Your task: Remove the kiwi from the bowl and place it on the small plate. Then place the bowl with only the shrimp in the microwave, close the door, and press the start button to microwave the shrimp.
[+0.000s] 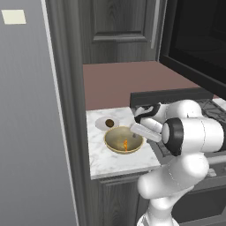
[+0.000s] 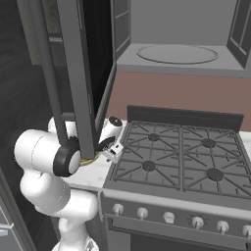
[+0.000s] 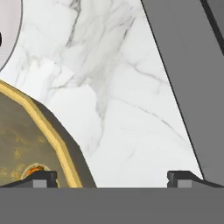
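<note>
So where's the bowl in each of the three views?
Left base view: bowl at centre, on the marble counter, before the plate.
Right base view: a sliver of its rim left of centre, behind the door.
Hand view: lower left.
Shared landmark: the marble counter.

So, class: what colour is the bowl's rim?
Yellow-gold on the bowl, clearest in the hand view.

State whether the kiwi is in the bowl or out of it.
Out: the kiwi lies on the plate; the bowl holds just the shrimp.
</note>
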Controlling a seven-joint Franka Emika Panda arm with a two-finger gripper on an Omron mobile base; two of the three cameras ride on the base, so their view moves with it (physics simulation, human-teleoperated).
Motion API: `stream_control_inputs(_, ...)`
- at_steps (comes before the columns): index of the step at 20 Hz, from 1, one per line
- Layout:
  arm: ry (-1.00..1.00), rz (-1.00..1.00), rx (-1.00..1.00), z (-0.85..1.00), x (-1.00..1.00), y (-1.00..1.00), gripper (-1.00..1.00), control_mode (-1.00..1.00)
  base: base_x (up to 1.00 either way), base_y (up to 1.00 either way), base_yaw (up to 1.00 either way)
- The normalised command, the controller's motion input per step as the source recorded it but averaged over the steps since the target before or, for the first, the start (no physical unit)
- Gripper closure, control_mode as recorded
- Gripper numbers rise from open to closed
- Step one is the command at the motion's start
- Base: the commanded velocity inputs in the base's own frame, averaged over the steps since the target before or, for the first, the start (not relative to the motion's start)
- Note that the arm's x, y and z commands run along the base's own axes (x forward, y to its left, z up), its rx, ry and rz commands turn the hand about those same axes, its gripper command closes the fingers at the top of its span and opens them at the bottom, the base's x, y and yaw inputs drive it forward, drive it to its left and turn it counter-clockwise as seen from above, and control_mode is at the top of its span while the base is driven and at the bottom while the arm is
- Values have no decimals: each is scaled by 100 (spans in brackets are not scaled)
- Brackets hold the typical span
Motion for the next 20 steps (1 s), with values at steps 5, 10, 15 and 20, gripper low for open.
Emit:
stream_control_inputs(5,0,4,1,-11,15,17,-100,-100,0,0,0)
stream_control_inputs(10,-2,6,4,-15,0,0,-100,-100,0,0,0)
stream_control_inputs(15,-16,5,6,0,-29,1,-100,-100,0,0,0)
stream_control_inputs(20,-11,7,5,0,-6,14,-100,-100,0,0,0)
